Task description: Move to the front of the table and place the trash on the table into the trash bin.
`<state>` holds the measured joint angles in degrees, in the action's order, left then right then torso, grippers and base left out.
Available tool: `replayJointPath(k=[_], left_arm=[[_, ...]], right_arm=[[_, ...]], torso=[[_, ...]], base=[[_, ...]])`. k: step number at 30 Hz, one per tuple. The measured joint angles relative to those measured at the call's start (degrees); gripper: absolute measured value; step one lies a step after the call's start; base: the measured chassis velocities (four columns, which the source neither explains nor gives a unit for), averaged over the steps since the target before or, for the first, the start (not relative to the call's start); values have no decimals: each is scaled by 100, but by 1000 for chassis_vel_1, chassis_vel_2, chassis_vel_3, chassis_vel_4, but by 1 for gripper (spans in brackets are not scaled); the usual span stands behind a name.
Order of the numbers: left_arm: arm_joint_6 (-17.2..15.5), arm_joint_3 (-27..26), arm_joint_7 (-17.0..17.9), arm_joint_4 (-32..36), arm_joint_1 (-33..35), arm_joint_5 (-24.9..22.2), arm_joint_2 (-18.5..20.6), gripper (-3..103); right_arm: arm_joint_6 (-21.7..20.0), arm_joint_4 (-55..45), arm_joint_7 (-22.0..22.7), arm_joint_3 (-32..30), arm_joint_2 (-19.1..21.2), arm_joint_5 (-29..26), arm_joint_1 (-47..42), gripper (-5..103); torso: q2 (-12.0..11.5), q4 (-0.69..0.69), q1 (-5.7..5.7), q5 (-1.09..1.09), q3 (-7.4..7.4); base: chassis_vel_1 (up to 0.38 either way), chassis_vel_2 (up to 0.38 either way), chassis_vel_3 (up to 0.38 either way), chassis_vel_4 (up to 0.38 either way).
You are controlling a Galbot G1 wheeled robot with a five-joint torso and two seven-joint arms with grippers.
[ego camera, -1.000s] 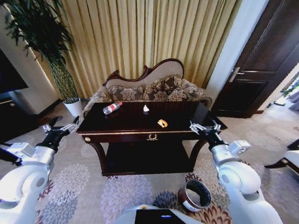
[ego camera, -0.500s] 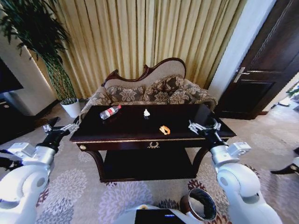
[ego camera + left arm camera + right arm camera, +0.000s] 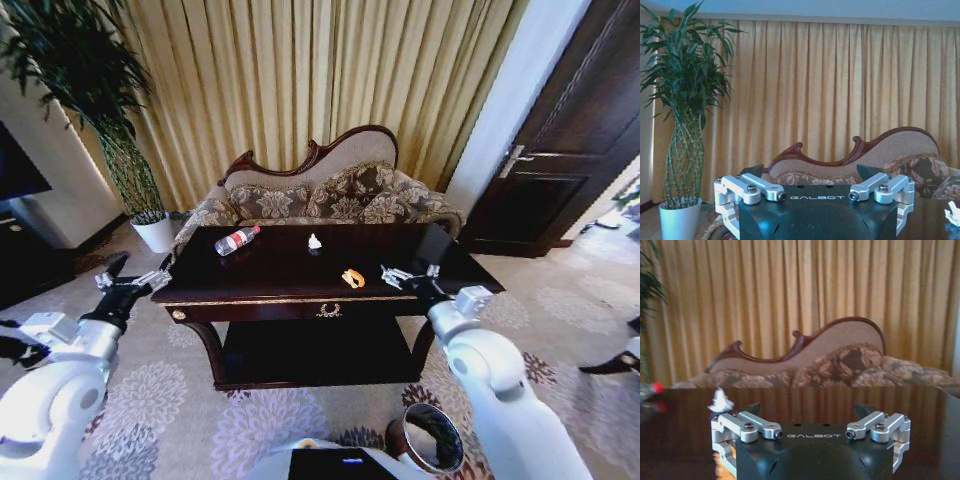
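I am facing the dark table (image 3: 300, 285) from its front, with the sofa (image 3: 330, 195) behind it against the curtains. I am holding my right gripper (image 3: 405, 277) over the table's front right part, its fingers spread wide and gripping nothing, just beside the orange scrap (image 3: 352, 277) lying near the front edge. I am keeping my left gripper (image 3: 135, 285) off the table's left end, above the carpet, its fingers also wide apart and empty. The bottle (image 3: 237, 240) is lying on its side at the back left of the tabletop. The white paper bit (image 3: 314, 241) is sitting near the back middle. The bin (image 3: 428, 440) is standing on the carpet below my right arm, near the table's front right leg.
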<state>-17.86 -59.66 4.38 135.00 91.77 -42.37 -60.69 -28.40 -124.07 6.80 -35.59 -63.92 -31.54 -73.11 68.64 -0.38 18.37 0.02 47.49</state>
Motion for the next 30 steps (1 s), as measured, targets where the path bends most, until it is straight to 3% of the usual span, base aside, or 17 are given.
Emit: replayJointPath(k=[4, 13, 17, 23, 30], left_arm=[[0, 9, 1, 38, 72, 102, -140, 100], [0, -7, 5, 134, 158, 204, -307, 100], [0, -70, 19, 215, 243, 230, -326, 100], [0, -165, 27, 295, 358, 257, -364, 100], [35, -264, 26, 332, 478, 299, -478, 100]], right_arm=[[-6, 460, 0, 66, 119, 154, 273, 100], [-225, 388, 0, 516, 355, 158, 444, 100], [-217, 615, 0, 961, 302, 474, 596, 100], [-221, 1028, 0, 1334, 229, 501, 1005, 100], [-217, 1316, 0, 1427, 246, 575, 1163, 100]], torso=[[0, 0, 0, -1, 0], [0, 0, 0, -3, 0], [0, 0, 0, -2, 0], [0, 1, 0, -2, 0], [0, 0, 0, -2, 0]], base=[[0, 0, 0, 0], [0, 0, 0, 0], [0, 0, 0, 0], [0, 0, 0, 0], [0, 0, 0, 0]])
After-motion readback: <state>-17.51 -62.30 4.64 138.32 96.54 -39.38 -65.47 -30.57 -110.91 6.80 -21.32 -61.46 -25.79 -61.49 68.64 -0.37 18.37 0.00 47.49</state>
